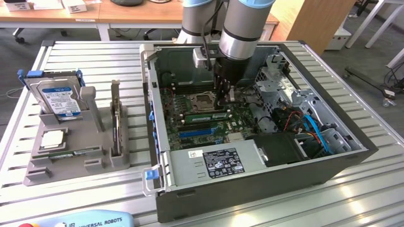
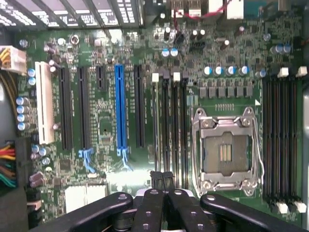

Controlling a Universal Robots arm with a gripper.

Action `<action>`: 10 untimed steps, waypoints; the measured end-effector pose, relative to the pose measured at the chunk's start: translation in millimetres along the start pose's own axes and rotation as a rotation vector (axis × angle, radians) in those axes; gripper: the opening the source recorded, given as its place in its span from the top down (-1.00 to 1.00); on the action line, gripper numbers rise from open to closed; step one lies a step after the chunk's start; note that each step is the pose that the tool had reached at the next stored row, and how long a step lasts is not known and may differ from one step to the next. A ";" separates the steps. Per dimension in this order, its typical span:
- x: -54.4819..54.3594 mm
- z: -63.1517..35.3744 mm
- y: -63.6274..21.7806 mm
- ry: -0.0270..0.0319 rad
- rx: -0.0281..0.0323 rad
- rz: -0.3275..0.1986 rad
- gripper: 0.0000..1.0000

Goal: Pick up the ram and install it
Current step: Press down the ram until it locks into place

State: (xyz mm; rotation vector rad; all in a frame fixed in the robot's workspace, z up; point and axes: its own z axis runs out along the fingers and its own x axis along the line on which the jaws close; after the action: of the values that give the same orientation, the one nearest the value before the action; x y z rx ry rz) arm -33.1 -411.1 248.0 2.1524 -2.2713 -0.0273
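- Gripper (image 1: 227, 99): it hangs inside the open computer case (image 1: 252, 189), low over the motherboard (image 2: 106, 125). The black fingers (image 2: 153, 205) are pressed together with nothing visibly between them.
- Position of the tips: in the wrist view they sit at the end of the memory slots (image 2: 176, 125), beside the empty processor socket (image 2: 226, 152).
- Green module (image 1: 205, 115): a stick stands edge-up in the slot row next to the socket, just below the fingertips. Whether the tips touch it cannot be told.
- The other ram (image 1: 73, 152): a narrow green stick with a small white label stands on edge in the channel behind the empty front one of the grey holder (image 1: 38, 175). The holder is on the table at the exterior view's left, well apart from the gripper.
- Other holder contents: the hard drive (image 1: 60, 97) stands upright at the back, and the square processor chip (image 1: 52, 138) lies just behind that ram.
- Step in hand, as a judgement: the pick-up has already been made, since the ram stands in the motherboard slot and the gripper is shut to press it in.
- Requirement of the pressing: the fingers must be kept shut and lined up over the stick's top edge. The push should be straight down so that the stick seats fully in its slot.
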 end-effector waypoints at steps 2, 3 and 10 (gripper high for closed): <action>0.2 0.1 3.7 0.0000 0.0000 0.000 0.80; 0.3 0.2 5.4 0.0000 0.0000 0.000 0.80; 0.8 0.5 16.8 0.0000 0.0000 0.000 0.80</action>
State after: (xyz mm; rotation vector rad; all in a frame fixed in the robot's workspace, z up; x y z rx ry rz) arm -50.0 -411.0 247.8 2.1521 -2.2716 -0.0274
